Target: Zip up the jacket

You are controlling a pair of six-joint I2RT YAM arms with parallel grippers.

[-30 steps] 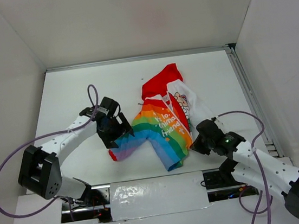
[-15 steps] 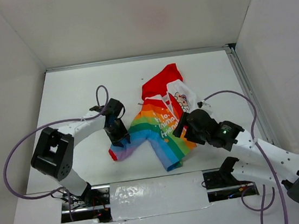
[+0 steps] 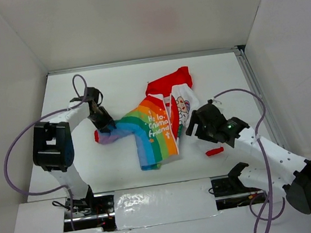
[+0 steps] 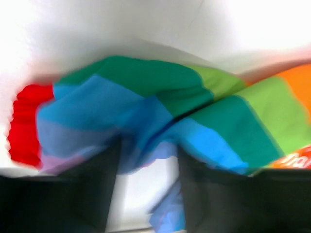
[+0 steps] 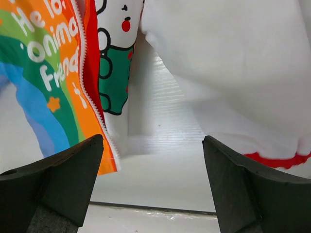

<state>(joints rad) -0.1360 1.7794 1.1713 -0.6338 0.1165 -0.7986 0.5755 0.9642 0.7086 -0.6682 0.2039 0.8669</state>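
Showing one jacket [image 3: 156,125] lying crumpled and open on the white tabletop [image 3: 219,80], its single red hood [image 3: 166,84] pointing at the far wall. Below the hood, white lettering on the rainbow front panel is reading, in part, "He lo", "onima" and "Friend"; folds are hiding the remaining letters. One cartoon animal print [image 5: 114,63] is sitting on the white panel beside the lettering, across one red zipper trim [image 5: 90,82] with white teeth. Two red cuffs are showing: one [image 3: 97,136] to the hood's lower left, one [image 3: 214,152] to its lower right. Two claws are appearing in view. The left claw [image 3: 104,125], lower left of the hood, is opening at the rainbow sleeve just beside the first cuff; its wrist view is blurred. The right claw [image 3: 192,128], lower right of the hood, is hanging spread wide, gripping nothing, over the open zipper edge.
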